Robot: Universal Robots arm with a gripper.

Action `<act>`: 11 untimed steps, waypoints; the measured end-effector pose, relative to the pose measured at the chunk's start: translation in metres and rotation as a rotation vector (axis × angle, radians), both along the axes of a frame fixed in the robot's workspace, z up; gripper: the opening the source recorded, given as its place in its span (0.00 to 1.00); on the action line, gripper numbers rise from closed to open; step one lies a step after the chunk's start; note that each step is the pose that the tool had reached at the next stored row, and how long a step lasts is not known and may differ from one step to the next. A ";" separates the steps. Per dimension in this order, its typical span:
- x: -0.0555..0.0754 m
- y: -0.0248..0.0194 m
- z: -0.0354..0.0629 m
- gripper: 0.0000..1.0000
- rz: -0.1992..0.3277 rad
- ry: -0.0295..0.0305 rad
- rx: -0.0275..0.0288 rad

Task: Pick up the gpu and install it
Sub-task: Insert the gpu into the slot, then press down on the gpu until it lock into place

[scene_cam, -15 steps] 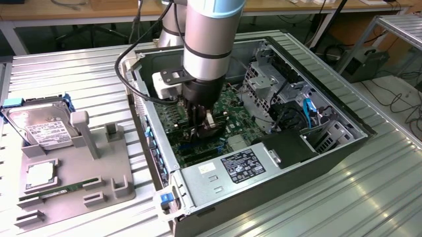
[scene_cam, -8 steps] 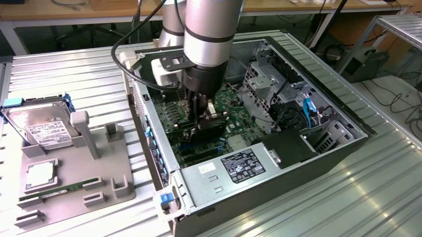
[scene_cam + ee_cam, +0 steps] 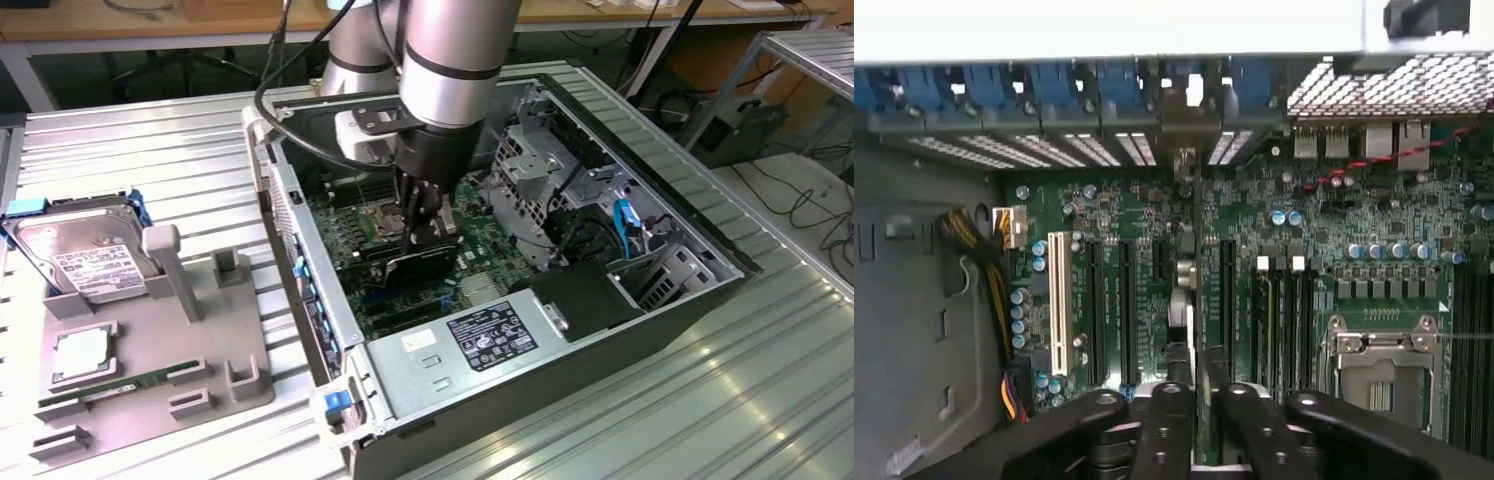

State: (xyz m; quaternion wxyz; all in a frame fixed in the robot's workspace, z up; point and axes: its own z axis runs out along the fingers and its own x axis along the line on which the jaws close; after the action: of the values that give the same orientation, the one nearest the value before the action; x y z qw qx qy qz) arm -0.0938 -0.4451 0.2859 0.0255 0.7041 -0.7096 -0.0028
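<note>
Inside the open computer case point(image 3: 694, 290), over the middle of the motherboard point(image 3: 354, 235), the gripper point(image 3: 424, 222) reaches straight down from the silver arm point(image 3: 454, 40). Its black fingers point(image 3: 1176, 425) are drawn in narrow around the upper edge of the gpu point(image 3: 416, 264), which stands on edge between them. In the wrist view the card point(image 3: 1194, 260) appears edge-on as a thin vertical line running from the fingers up to its metal end bracket point(image 3: 1189, 125), and that bracket sits at the row of blue slot clips point(image 3: 1054, 85) along the case's rear wall. The card lies over an expansion slot, with a white slot point(image 3: 1063, 305) and black slots point(image 3: 1124, 310) on one side and further black slots point(image 3: 1264, 315) on the other; whether it is fully seated I cannot tell.

Beyond the card, the bare CPU socket with its metal frame point(image 3: 1379, 365) lies on the board. A bundle of coloured wires point(image 3: 979, 255) runs along the case floor. At the case's near end sits the power supply with its label point(image 3: 491, 335), and drive cages point(image 3: 534, 165) fill the far side.

Outside the case, toward the bench's left edge in the exterior view, a grey fixture tray point(image 3: 247, 395) holds a hard drive point(image 3: 80, 255), a CPU point(image 3: 83, 352) and a RAM stick point(image 3: 114, 388).
</note>
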 end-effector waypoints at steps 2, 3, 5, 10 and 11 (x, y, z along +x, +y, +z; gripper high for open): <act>0.008 0.0002 0.0000 0.11 0.001 0.0115 0.0000; 0.010 0.0003 0.0000 0.11 0.001 0.0153 0.0000; 0.013 0.0005 -0.0001 0.11 0.001 0.0192 0.0001; 0.013 0.0006 0.0000 0.11 0.001 0.0200 0.0000; 0.013 0.0006 0.0000 0.11 0.001 0.0200 -0.0001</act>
State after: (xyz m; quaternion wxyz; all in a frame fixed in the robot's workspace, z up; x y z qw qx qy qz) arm -0.0805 -0.4445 0.2859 0.0326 0.7046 -0.7088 -0.0098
